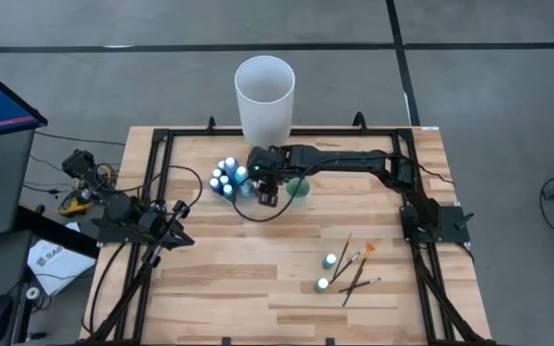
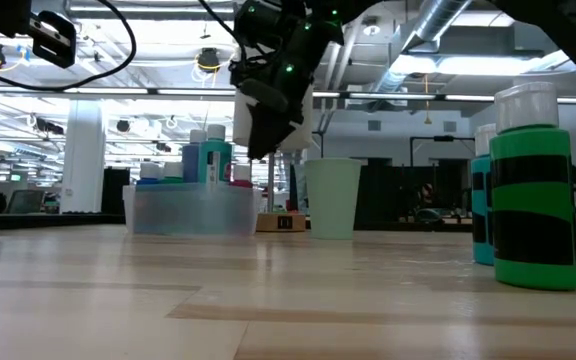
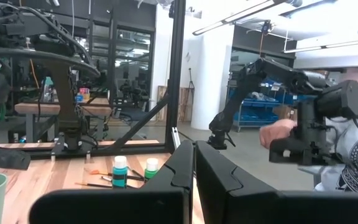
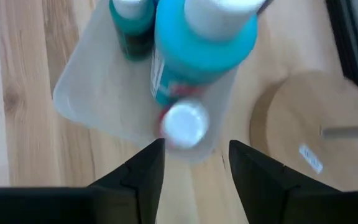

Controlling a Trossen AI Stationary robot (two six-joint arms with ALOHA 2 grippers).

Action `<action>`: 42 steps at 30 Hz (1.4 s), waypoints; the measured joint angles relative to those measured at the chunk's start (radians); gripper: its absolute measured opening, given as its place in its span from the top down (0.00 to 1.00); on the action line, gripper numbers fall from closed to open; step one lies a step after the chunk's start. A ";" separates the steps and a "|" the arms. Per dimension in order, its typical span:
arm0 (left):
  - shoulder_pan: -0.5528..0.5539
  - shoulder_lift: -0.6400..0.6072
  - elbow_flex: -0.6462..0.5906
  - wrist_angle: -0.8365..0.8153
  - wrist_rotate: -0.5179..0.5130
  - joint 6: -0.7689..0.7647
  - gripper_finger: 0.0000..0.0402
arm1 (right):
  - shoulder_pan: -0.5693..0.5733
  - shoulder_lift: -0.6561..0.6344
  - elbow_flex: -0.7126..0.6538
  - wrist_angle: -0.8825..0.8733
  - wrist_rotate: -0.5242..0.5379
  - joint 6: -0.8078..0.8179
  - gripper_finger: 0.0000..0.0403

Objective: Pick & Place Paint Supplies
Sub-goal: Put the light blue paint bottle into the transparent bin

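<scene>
Clear plastic forms the small tray [image 1: 227,183] that is set on the wooden counter [image 1: 258,279] near its far edge, just in front of the tall white cylinder [image 1: 264,96]. Several white-capped paint bottles [image 1: 227,174], blue and teal, are seen standing packed together inside that tray. In the right wrist view a large teal bottle [image 4: 201,53] and a small red bottle [image 4: 182,127] with a white cap are shown in the tray directly below the fingers.

The right gripper [image 1: 261,183] is held above the near side of the tray, its jaws parted with nothing between them; the red bottle lies under the gap, untouched by either finger. A small green cup [image 1: 298,187] is found just beside this gripper, on the side away from the tray.

Two more paint bottles [image 1: 326,272] are left standing toward the counter's near right part, well apart from the tray. Four thin brushes [image 1: 354,269] are laid beside them, one of which is orange-tipped [image 1: 369,249].

The left gripper [image 1: 166,226] is parked at the counter's left edge, its jaws pressed fully together on nothing.
</scene>
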 joint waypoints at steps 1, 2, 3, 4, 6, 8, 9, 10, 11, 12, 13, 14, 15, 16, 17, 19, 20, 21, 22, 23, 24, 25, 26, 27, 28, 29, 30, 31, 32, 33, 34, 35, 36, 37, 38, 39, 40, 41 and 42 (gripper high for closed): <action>0.000 0.000 0.000 0.000 0.001 0.000 1.00 | 0.000 -0.010 0.005 -0.038 0.000 0.002 0.56; 0.000 0.000 0.000 0.000 0.001 0.000 1.00 | 0.003 -0.020 0.019 -0.078 -0.001 0.008 0.55; 0.000 0.000 0.000 0.001 0.002 0.000 1.00 | 0.006 -0.032 0.038 -0.102 0.000 0.017 0.55; 0.000 0.000 0.000 0.001 0.003 0.000 1.00 | 0.010 -0.050 0.054 -0.139 0.000 0.026 0.54; 0.000 0.000 0.000 0.002 0.003 0.000 1.00 | 0.024 -0.084 0.083 -0.247 0.000 0.046 0.53; 0.000 0.000 0.000 0.001 0.003 0.000 1.00 | 0.042 -0.114 0.096 -0.312 -0.001 0.079 0.53; 0.000 0.001 0.000 0.002 0.003 0.000 1.00 | 0.052 -0.131 0.095 -0.354 -0.003 0.102 0.52; 0.000 0.001 0.000 0.002 0.003 0.000 1.00 | 0.063 -0.147 0.095 -0.384 -0.004 0.132 0.52; 0.000 0.002 0.000 0.001 0.003 0.000 1.00 | 0.074 -0.163 0.096 -0.413 -0.016 0.162 0.52; 0.000 0.002 0.000 0.001 0.003 0.000 1.00 | 0.085 -0.179 0.096 -0.453 -0.037 0.186 0.52; 0.000 0.002 0.000 0.002 0.002 0.000 1.00 | 0.098 -0.194 0.096 -0.498 -0.059 0.211 0.52; 0.000 0.002 0.000 0.002 0.003 0.000 1.00 | 0.113 -0.205 0.096 -0.531 -0.072 0.240 0.52; 0.000 0.003 0.000 0.002 0.003 0.000 1.00 | 0.130 -0.213 0.096 -0.562 -0.076 0.268 0.52; 0.000 0.003 0.000 0.003 0.002 0.000 1.00 | 0.150 -0.220 0.096 -0.598 -0.076 0.296 0.52; 0.000 0.003 0.000 0.004 0.002 0.000 1.00 | 0.170 -0.225 0.094 -0.635 -0.075 0.324 0.52; 0.000 0.003 0.000 0.004 0.002 0.000 1.00 | 0.213 -0.233 0.094 -0.687 -0.072 0.375 0.52; 0.000 0.003 0.000 0.006 0.001 0.000 1.00 | 0.237 -0.237 0.094 -0.711 -0.063 0.395 0.52; 0.000 0.003 0.000 0.006 -0.001 0.000 1.00 | 0.260 -0.238 0.094 -0.733 -0.045 0.415 0.52; 0.000 0.003 0.000 0.007 -0.002 0.000 1.00 | 0.283 -0.238 0.094 -0.749 -0.024 0.434 0.52; 0.000 0.003 0.000 0.007 -0.002 0.000 1.00 | 0.305 -0.238 0.091 -0.753 -0.008 0.455 0.52; 0.000 0.003 0.000 0.007 -0.002 0.000 1.00 | 0.326 -0.239 0.077 -0.749 0.000 0.473 0.52; 0.000 0.003 0.000 0.008 -0.002 0.000 1.00 | 0.345 -0.240 0.060 -0.749 0.000 0.491 0.52; 0.000 0.003 0.000 0.008 -0.001 0.000 1.00 | 0.365 -0.239 0.039 -0.752 0.000 0.507 0.52; 0.000 0.003 0.000 0.008 -0.001 0.000 1.00 | 0.383 -0.238 0.018 -0.751 0.000 0.520 0.52; 0.000 0.003 0.000 0.009 -0.001 0.000 1.00 | 0.402 -0.238 -0.005 -0.750 0.000 0.531 0.52; 0.000 0.003 0.000 0.009 -0.001 0.000 1.00 | 0.423 -0.238 -0.031 -0.751 -0.001 0.539 0.52; 0.000 0.003 0.000 0.009 -0.001 0.000 1.00 | 0.441 -0.238 -0.055 -0.751 -0.004 0.542 0.52; 0.000 0.003 0.000 0.009 -0.001 0.000 1.00 | 0.459 -0.238 -0.078 -0.750 -0.004 0.545 0.51; 0.000 0.003 0.000 0.010 -0.001 0.000 1.00 | 0.474 -0.238 -0.101 -0.746 -0.007 0.552 0.51; 0.000 0.003 0.000 0.010 -0.001 0.000 1.00 | 0.487 -0.238 -0.121 -0.734 -0.020 0.559 0.51; 0.000 0.003 0.000 0.011 -0.001 0.000 1.00 | 0.497 -0.238 -0.138 -0.722 -0.030 0.565 0.50; 0.000 0.003 0.000 0.012 -0.001 0.000 1.00 | 0.506 -0.238 -0.151 -0.712 -0.038 0.568 0.50; 0.000 0.003 0.000 0.014 -0.001 0.000 1.00 | 0.514 -0.238 -0.161 -0.702 -0.045 0.569 0.50; 0.000 0.003 0.000 0.014 -0.001 0.000 1.00 | 0.521 -0.238 -0.167 -0.693 -0.048 0.569 0.50; 0.000 0.003 0.000 0.014 -0.001 0.000 1.00 | 0.526 -0.242 -0.174 -0.679 -0.049 0.569 0.50; 0.000 0.003 0.000 0.014 0.000 0.000 1.00 | 0.533 -0.250 -0.185 -0.662 -0.049 0.569 0.49; 0.000 0.003 0.000 0.015 0.000 0.000 1.00 | 0.539 -0.260 -0.193 -0.640 -0.049 0.569 0.49; 0.000 0.003 0.000 0.015 0.000 0.000 1.00 | 0.544 -0.272 -0.200 -0.614 -0.052 0.569 0.49; 0.000 0.003 0.000 0.015 0.000 0.000 1.00 | 0.551 -0.286 -0.212 -0.582 -0.053 0.569 0.49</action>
